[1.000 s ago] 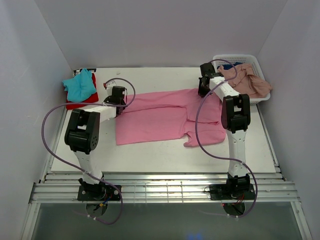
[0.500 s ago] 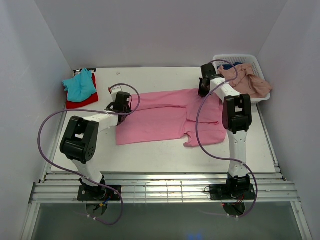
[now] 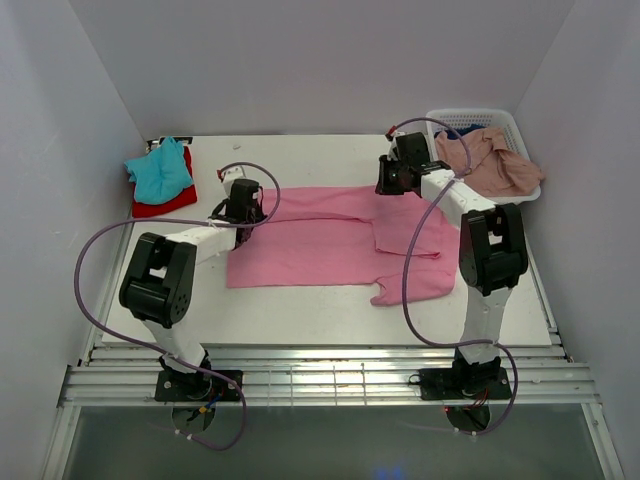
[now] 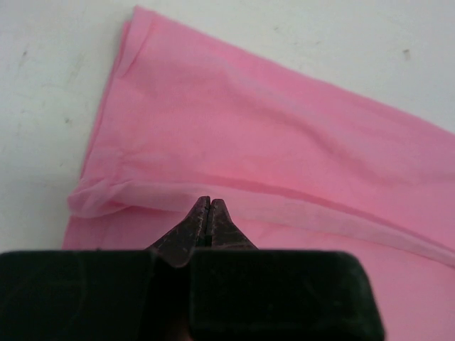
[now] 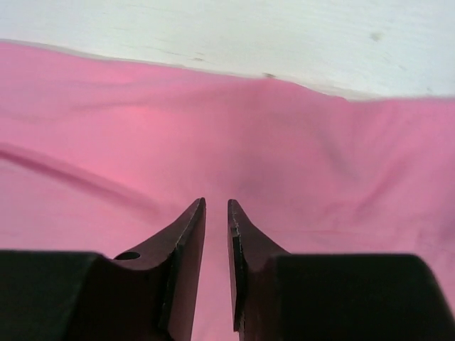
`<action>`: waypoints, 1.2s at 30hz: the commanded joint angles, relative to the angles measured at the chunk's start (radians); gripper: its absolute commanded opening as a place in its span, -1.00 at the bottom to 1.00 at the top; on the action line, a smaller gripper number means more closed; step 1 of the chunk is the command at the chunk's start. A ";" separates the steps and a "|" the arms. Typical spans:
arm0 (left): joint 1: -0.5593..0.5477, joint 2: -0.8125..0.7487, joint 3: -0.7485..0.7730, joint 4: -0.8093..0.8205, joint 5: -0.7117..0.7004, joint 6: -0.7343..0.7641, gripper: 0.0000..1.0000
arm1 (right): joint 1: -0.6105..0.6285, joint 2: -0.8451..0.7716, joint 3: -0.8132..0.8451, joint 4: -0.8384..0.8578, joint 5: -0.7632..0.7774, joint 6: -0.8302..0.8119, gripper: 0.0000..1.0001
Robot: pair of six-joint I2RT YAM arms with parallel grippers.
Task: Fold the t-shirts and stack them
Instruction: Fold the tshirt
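Top external view: pink t-shirt [image 3: 320, 245] lies flat mid-table, its far edge straighter than 0.5 s ago. My right gripper [image 3: 388, 178] slid left along it & my left gripper [image 3: 243, 203] edged farther. Left jaws are clenched at a cloth ridge, can't tell if pinching. Right jaws are slightly parted, gripping nothing. Shirt already has the 1st fold.

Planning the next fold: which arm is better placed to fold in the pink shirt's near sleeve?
Likely right. The sleeve sticks out on the right arm's side, nearer the right gripper; the left gripper is at the pink shirt's opposite end.
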 commanded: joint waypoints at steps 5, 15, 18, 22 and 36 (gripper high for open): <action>-0.029 0.085 0.192 0.081 0.202 0.046 -1.00 | 0.086 0.048 0.061 0.079 -0.206 -0.009 -0.85; -0.054 0.258 0.353 0.147 0.437 0.048 -1.00 | 0.133 0.209 0.172 0.191 -0.324 0.069 -0.84; -0.055 0.278 0.364 0.147 0.466 0.035 -1.00 | 0.133 0.229 0.198 0.216 -0.339 0.087 -0.84; -0.058 0.284 0.364 0.150 0.474 0.035 -1.00 | 0.135 0.247 0.224 0.223 -0.349 0.101 -0.84; -0.060 0.329 0.347 0.152 0.509 0.008 -1.00 | 0.142 0.266 0.135 0.259 -0.381 0.121 -0.84</action>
